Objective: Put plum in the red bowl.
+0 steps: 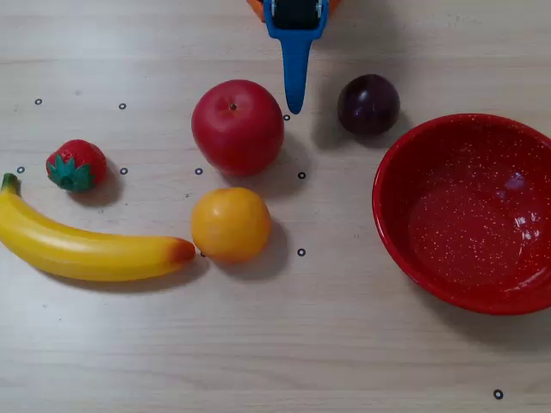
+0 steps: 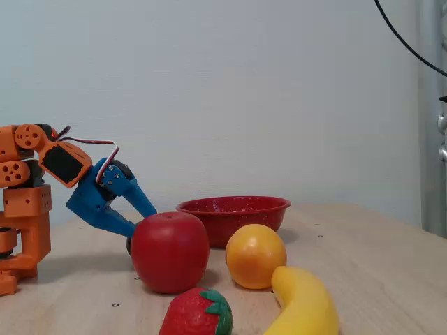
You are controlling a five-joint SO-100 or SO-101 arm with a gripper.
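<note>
The plum (image 1: pixel 368 104) is small, round and dark purple. It lies on the table at the back, just left of the red bowl's (image 1: pixel 413 249) far rim. In the fixed view the plum is almost wholly hidden behind the apple. My blue gripper (image 1: pixel 295 99) reaches in from the top edge of the overhead view and points down between the apple and the plum, clear of both. In the fixed view the gripper (image 2: pixel 140 220) is low over the table with its jaws apart and empty. The speckled red bowl (image 2: pixel 234 205) holds nothing.
A red apple (image 1: pixel 238 126) sits just left of the gripper. An orange (image 1: pixel 230 224), a banana (image 1: pixel 82 245) and a strawberry (image 1: pixel 76 164) lie further left and forward. The orange arm base (image 2: pixel 24 209) stands at the left of the fixed view.
</note>
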